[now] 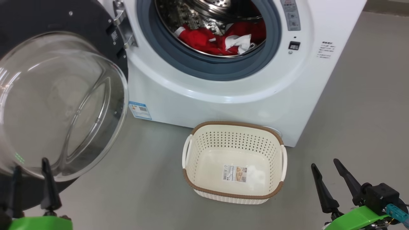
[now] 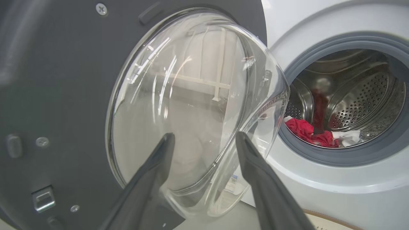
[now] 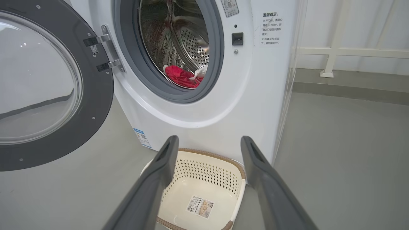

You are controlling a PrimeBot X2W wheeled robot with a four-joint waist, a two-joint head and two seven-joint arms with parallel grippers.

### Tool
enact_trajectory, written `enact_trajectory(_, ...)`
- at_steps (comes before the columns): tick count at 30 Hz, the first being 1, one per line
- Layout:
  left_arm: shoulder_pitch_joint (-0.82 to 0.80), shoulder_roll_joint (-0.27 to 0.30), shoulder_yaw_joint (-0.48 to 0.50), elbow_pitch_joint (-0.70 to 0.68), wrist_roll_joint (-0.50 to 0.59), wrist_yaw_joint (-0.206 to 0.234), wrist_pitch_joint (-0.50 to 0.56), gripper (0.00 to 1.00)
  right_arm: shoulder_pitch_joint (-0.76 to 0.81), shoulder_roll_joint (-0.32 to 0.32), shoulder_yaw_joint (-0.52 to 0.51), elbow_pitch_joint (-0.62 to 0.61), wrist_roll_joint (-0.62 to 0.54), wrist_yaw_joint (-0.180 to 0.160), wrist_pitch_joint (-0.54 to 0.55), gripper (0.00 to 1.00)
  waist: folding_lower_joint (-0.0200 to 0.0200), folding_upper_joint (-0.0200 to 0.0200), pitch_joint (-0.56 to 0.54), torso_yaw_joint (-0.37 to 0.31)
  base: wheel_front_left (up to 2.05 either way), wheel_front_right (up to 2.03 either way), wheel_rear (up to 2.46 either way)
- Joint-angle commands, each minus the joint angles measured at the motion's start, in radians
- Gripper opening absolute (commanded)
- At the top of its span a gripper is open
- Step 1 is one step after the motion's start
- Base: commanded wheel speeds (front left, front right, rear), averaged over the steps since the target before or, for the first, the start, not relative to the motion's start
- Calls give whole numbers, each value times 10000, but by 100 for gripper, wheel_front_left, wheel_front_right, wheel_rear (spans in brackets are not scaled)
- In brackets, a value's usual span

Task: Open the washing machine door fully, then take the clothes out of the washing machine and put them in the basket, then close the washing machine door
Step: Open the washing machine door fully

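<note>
With your left end effector [image 2: 205, 136] and right end effector [image 1: 326, 163] both apart, reach low into the white front-loading washing machine [image 1: 223, 105] for the red fabric clothes [image 1: 204, 40], keeping off the black-rimmed glass door [image 1: 32, 19].

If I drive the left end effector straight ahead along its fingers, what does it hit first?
The left end effector: most likely the bulging clear glass bowl of the black-rimmed round washing machine door, directly ahead of its open fingers, though depth is unclear.
</note>
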Motion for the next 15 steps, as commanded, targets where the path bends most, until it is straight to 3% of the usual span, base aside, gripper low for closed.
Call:
enact_trajectory(1,159,226,60,-421,-69,14,-51,100,-122,-74,116,-216,35,63,-92,100,0,0,-141,-188,0,0,0)
enact_trajectory(15,1221,206,-1498,-1438,-260,14,-51,100,211,-47,-189,-343,83,63,-92,100,0,0,-398,-1201,0,0,0)
